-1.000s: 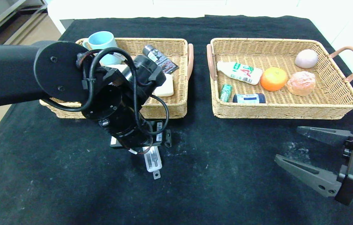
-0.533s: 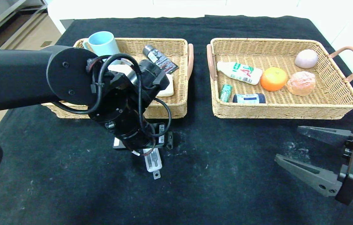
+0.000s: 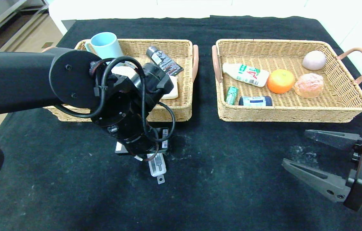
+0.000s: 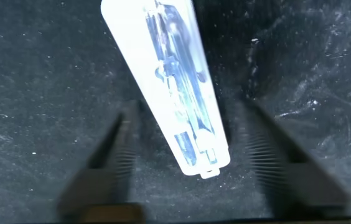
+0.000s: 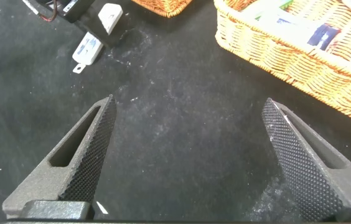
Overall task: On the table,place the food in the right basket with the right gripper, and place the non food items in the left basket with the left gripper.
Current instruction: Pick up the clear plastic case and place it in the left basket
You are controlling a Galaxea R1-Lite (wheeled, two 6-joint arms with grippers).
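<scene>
Left gripper (image 4: 188, 149): fingers straddled the white plastic case (image 4: 169, 81), apparently not yet touching it.
Case: flat on the table (image 3: 232, 179), before the left basket (image 3: 181, 109).
Right gripper (image 3: 299, 150): parked, fingers apart.
Risk: the slim case could twist and slip from an off-centre pinch.

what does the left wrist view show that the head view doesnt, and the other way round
Only the left wrist view shows the left gripper up close: its fingers stand on either side of the white plastic case with a gap on each side, not touching it. Only the head view shows the left basket, the right basket holding the orange, and the right gripper open over the table. Both show the case lying on the black cloth.
</scene>
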